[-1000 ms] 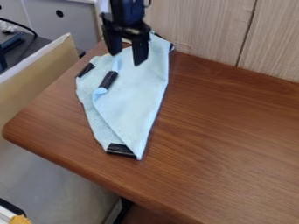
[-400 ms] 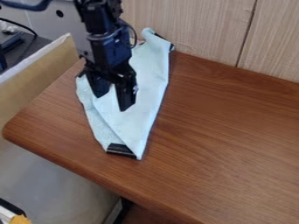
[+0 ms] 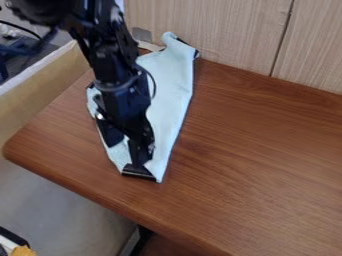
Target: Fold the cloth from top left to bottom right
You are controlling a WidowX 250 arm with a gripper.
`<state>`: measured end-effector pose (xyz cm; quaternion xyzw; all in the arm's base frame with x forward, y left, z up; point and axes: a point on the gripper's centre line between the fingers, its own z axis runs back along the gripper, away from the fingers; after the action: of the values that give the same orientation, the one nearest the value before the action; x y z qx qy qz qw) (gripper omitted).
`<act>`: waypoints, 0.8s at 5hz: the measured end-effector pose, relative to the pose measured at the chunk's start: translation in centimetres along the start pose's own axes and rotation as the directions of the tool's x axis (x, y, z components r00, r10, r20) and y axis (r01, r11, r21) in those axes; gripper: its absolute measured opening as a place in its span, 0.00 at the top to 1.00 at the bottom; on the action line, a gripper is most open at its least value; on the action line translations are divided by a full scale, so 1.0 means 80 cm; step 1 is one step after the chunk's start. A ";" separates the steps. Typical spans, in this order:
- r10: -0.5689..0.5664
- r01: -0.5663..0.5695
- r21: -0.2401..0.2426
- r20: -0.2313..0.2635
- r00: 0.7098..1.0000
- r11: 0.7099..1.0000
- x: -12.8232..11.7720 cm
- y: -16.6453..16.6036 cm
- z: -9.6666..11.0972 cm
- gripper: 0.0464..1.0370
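one black robot arm (image 3: 121, 95) enters the camera view from the upper left, its gripper (image 3: 125, 153) over the lower part of a pale blue cloth (image 3: 170, 95). the fingers (image 3: 139, 150) stand apart, with cloth visible between them. the cloth lies on the left part of a brown wooden bench (image 3: 260, 165), narrowing towards its lower end, where a black patch (image 3: 139, 173) shows.

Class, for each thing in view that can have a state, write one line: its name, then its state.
Cloth: loosely folded, far end curled up.
Gripper: open, at the cloth's near end; whether it touches, I cannot tell.
Arm: angled down over the cloth.
Table: bearing the cloth.
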<state>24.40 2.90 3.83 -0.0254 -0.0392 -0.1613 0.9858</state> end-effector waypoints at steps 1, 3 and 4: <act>-0.036 0.036 -0.015 -0.019 0.999 0.999 -0.003 -0.008 -0.025 0.04; -0.162 0.161 -0.055 -0.006 0.987 0.985 0.005 -0.004 -0.054 0.07; -0.191 0.190 -0.033 -0.013 0.982 0.981 0.008 -0.002 -0.055 0.37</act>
<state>25.23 2.29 -0.51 -0.0361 -0.0310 -0.2558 0.9656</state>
